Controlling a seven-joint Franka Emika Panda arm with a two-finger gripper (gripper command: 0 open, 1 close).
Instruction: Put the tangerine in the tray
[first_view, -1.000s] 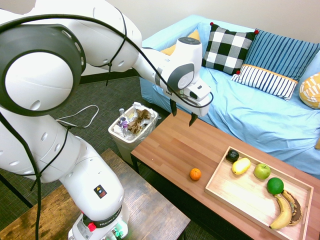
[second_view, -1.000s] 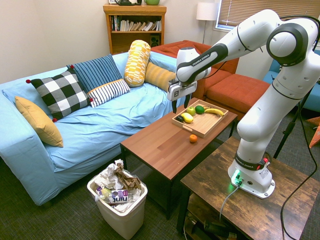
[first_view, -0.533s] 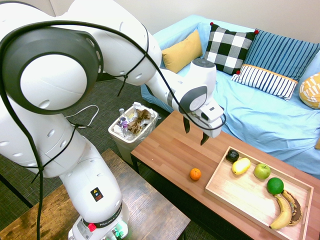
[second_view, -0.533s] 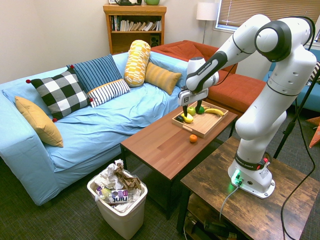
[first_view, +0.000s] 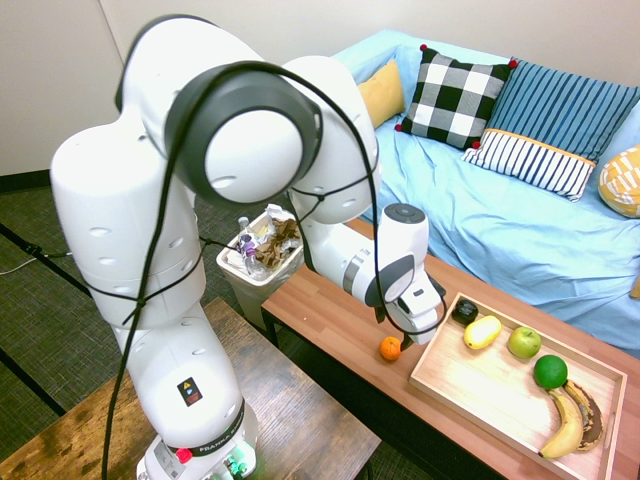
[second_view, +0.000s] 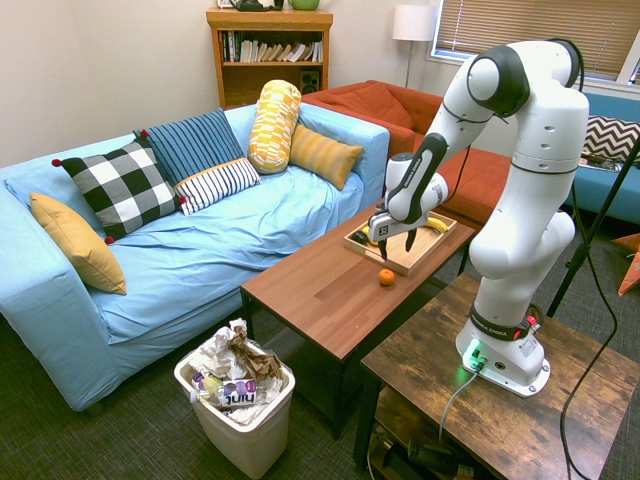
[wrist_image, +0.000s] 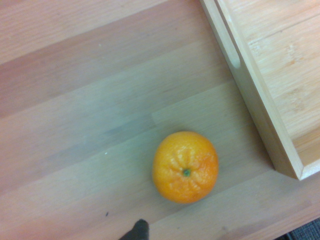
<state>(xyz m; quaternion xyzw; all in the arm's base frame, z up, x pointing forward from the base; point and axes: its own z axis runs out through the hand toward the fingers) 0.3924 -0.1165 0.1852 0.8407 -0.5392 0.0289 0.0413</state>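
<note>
The tangerine (first_view: 390, 348) sits on the wooden desk (first_view: 330, 300), just beside the near corner of the tray (first_view: 480, 385) and outside it. The gripper (first_view: 400, 328) hangs right above the tangerine, pointing down with its fingers spread wide, holding nothing.

White arm reaching down over the wooden table (first_view: 330, 310), its open gripper (first_view: 404, 333) just above the tangerine (first_view: 390, 348), which lies beside the fruit-filled tray (first_view: 440, 385).
</note>
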